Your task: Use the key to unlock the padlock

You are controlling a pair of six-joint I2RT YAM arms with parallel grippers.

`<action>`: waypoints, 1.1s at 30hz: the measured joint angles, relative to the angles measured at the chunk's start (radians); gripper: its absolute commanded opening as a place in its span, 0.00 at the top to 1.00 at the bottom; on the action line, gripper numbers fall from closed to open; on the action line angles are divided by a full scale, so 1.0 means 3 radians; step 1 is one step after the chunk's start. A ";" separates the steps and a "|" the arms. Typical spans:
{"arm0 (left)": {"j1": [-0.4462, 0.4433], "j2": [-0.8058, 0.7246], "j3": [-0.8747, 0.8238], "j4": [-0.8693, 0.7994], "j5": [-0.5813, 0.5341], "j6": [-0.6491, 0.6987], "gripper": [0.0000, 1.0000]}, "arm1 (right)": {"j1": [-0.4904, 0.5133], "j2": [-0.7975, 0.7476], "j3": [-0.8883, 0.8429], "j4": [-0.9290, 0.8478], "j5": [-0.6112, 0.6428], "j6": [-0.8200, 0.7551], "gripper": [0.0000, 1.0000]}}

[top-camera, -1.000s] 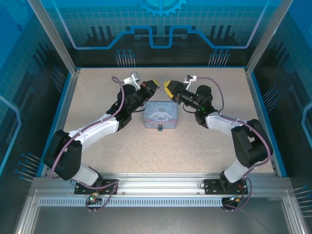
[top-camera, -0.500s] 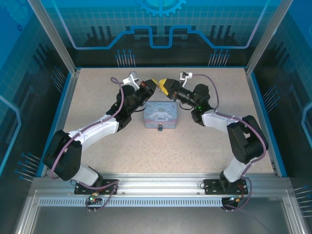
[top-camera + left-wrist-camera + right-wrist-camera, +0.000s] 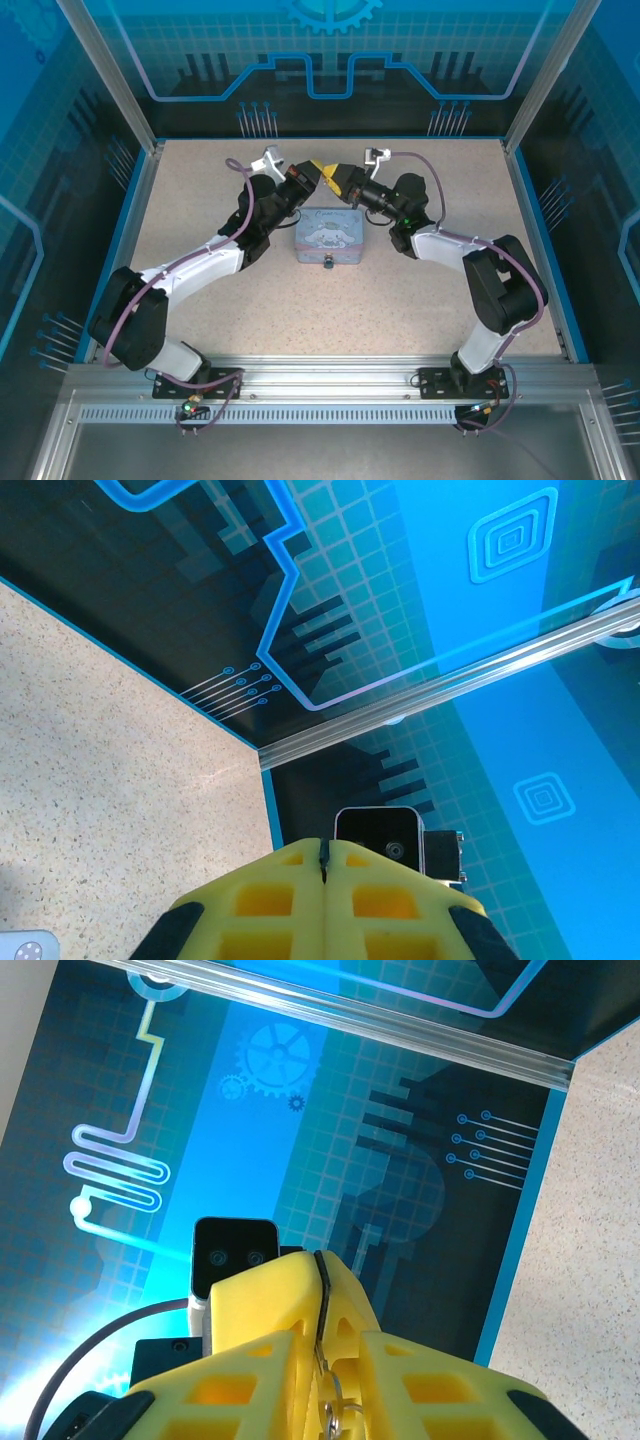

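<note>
The tiny dark padlock (image 3: pixel 328 265) hangs at the front edge of the pale-blue dog tin (image 3: pixel 328 235). My two grippers meet tip to tip in the air just behind the tin. The right gripper (image 3: pixel 335 180) (image 3: pixel 325 1335) is closing on the key (image 3: pixel 322 1360). The thin grey key and its small metal ring (image 3: pixel 332 1410) show between the yellow fingers. The left gripper (image 3: pixel 317 171) (image 3: pixel 323 845) is shut. A thin dark sliver sits in its seam at the tip, and I cannot tell what it is.
The speckled tabletop (image 3: pixel 330 310) lies open in front of the tin. Blue glass walls and aluminium posts (image 3: pixel 140 130) close in the back and sides. The other arm's black wrist camera (image 3: pixel 376 836) (image 3: pixel 235 1250) stands right behind each pair of fingertips.
The right gripper has swung left until its tips meet the left gripper's tips. The left gripper has shifted only slightly. The tin and padlock have stayed put.
</note>
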 measured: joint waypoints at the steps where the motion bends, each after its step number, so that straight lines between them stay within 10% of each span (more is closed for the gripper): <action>1: 0.0001 0.0000 0.0000 0.0000 0.0000 0.0000 1.00 | 0.0000 0.0000 -0.0001 0.0014 -0.0001 0.0000 0.75; 33: 0.0000 0.0000 0.0000 0.0051 -0.0048 0.0000 1.00 | 0.0022 0.0008 -0.0048 0.0083 -0.0057 0.0058 1.00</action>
